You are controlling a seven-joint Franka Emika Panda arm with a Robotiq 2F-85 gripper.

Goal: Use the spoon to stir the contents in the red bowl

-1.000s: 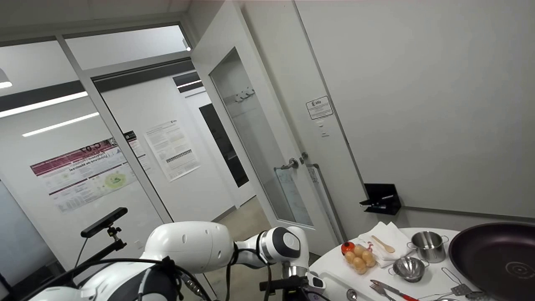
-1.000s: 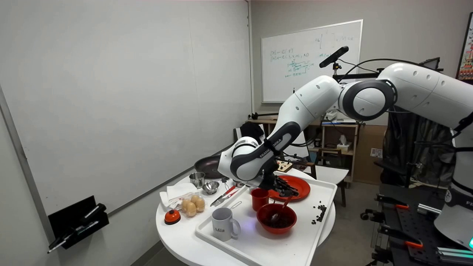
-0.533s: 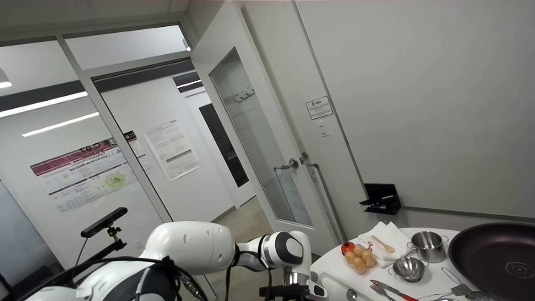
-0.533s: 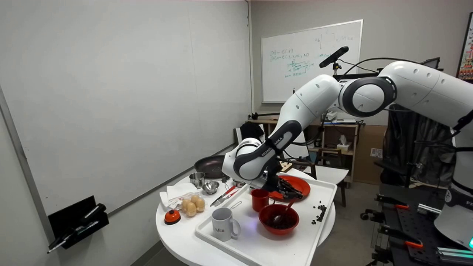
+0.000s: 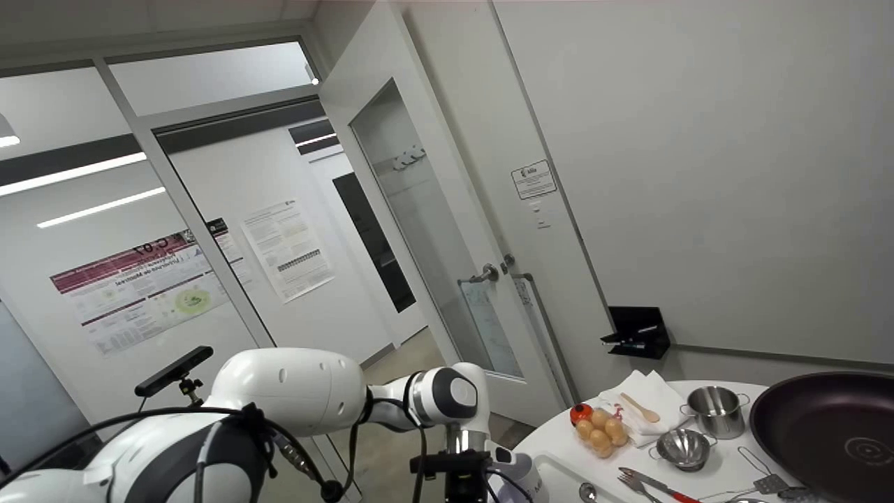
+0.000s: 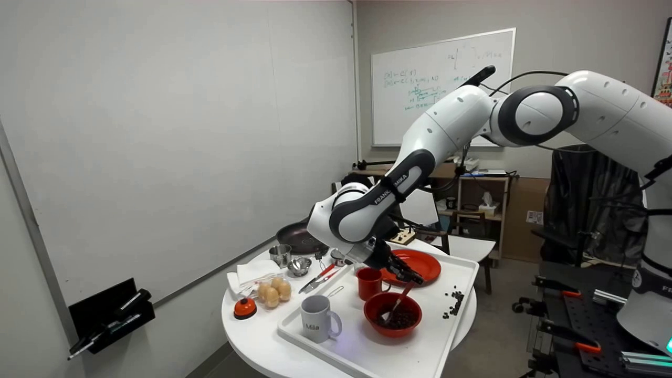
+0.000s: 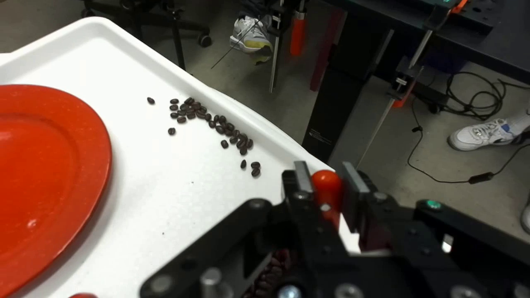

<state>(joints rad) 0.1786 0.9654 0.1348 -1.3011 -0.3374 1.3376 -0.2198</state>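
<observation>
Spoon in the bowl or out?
In: in an exterior view, the spoon leans in the bowl, its head at the beans, handle sticking out.

The spoon (image 6: pixel 400 299) sits tilted in the red bowl (image 6: pixel 393 332), handle at the jaws.

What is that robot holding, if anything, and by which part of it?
A red-handled spoon, gripped near the upper end of its handle between the fingers.

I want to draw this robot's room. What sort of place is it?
Probably a robotics lab, though I can't be certain. There's a big robot arm, a whiteboard with writing on it, and a black bench with clamps at its edge.
</observation>
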